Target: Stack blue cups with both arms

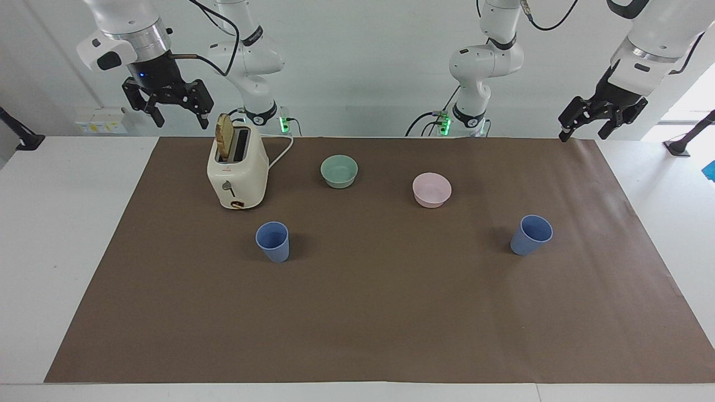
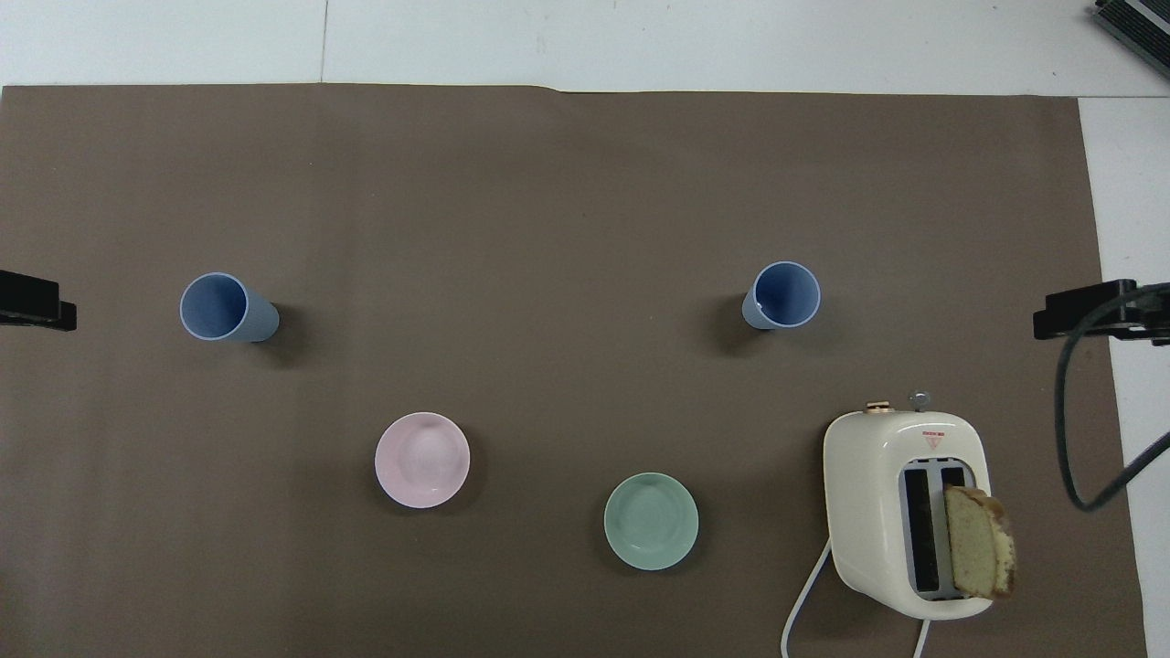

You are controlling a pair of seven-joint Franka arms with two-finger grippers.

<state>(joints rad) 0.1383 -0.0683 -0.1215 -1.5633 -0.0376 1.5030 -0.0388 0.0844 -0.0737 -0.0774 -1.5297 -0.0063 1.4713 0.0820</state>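
**Blue cups standing apart, both grippers raised and spread**

Two matte periwinkle-blue plastic cups are standing upright and empty on the brown-covered bench (image 1: 357,312), one (image 1: 272,241) toward the right arm's end, one (image 1: 530,234) toward the left arm's. The overhead view is cutting off both grippers. The right gripper (image 1: 177,115) is hanging spread off to the side of the cream toaster (image 1: 237,173), whose slot is holding a bread slice (image 1: 223,137); the left gripper (image 1: 586,129) is hanging spread over the bench edge, holding nothing.

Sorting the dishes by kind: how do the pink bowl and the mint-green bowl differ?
The pink bowl is pale pink; the mint-green bowl is green. The green one sits nearer the robots and closer to the toaster; the pink one lies toward the left arm's end of the table. Both are upright, empty and much alike in shape and size.
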